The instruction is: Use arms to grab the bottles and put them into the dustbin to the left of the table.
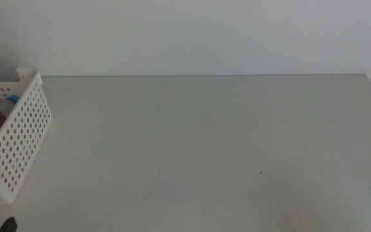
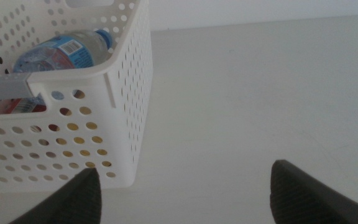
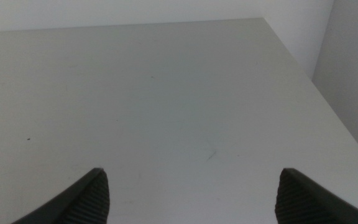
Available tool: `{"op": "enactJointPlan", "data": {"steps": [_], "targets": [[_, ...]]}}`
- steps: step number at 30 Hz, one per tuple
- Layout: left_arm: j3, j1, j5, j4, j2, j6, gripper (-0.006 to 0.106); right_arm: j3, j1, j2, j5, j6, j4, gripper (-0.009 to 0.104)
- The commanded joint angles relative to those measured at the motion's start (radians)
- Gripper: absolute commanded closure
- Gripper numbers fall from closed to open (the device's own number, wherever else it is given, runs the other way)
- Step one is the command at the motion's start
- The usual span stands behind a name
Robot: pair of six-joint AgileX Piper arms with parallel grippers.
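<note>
Nearest, the left tool [image 2: 185, 190] hangs low over the counter [image 1: 205, 142] just beside the dustbin's corner, its jaws spread wide with nothing between them; the right tool [image 3: 191, 193] is likewise spread apart and empty over the counter's right part, near its edge. Beyond them the matte light-grey surface runs plain, marked only by a few tiny specks. At the left side stands the white perforated dustbin [image 1: 24, 138], holding the clear blue-labelled bottle [image 2: 61, 53] with something red beneath it. Farthest back, a bare white wall [image 1: 192, 35] meets the counter's rear edge.
</note>
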Motion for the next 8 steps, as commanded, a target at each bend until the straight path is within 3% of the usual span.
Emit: {"op": "enactJointPlan", "data": {"steps": [1, 8], "targets": [[0.003, -0.006, -0.073, -0.020, -0.027, -0.015, 0.008, -0.008, -0.006, -0.022, -0.087, -0.009, -0.012, 0.020], [0.004, -0.006, -0.081, -0.019, -0.027, -0.015, 0.008, -0.008, -0.006, -0.022, -0.098, -0.009, -0.011, 0.020]]}}
